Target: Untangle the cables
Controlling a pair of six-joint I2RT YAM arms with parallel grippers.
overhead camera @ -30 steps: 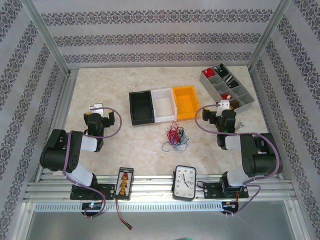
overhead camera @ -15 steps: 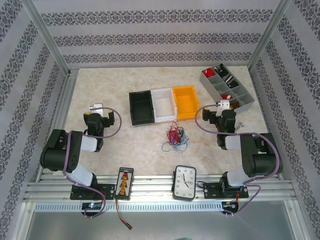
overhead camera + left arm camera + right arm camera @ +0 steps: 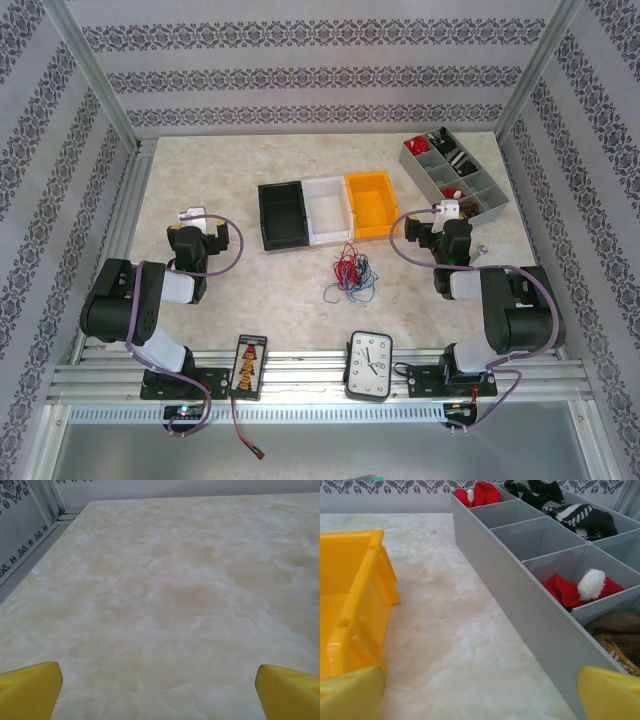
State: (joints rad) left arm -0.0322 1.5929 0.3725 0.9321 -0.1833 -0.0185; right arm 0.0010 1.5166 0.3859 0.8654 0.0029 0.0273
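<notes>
The cables (image 3: 350, 271) lie in a loose red, blue and dark tangle on the marble table, just in front of the row of bins. My left gripper (image 3: 193, 215) is at the left of the table, well away from the tangle. In the left wrist view its yellow fingertips (image 3: 30, 687) stand wide apart over bare table, so the left gripper (image 3: 160, 695) is open and empty. My right gripper (image 3: 450, 211) is to the right of the tangle. It is also open (image 3: 480, 695), with nothing between its yellow fingertips (image 3: 350, 692).
Black (image 3: 283, 214), white (image 3: 327, 209) and orange (image 3: 371, 204) bins stand side by side behind the tangle. The orange bin (image 3: 350, 595) and a grey divided organizer (image 3: 480, 165) (image 3: 530, 605) flank my right gripper. A clock (image 3: 369, 365) and a small black board (image 3: 248, 365) lie on the near rail.
</notes>
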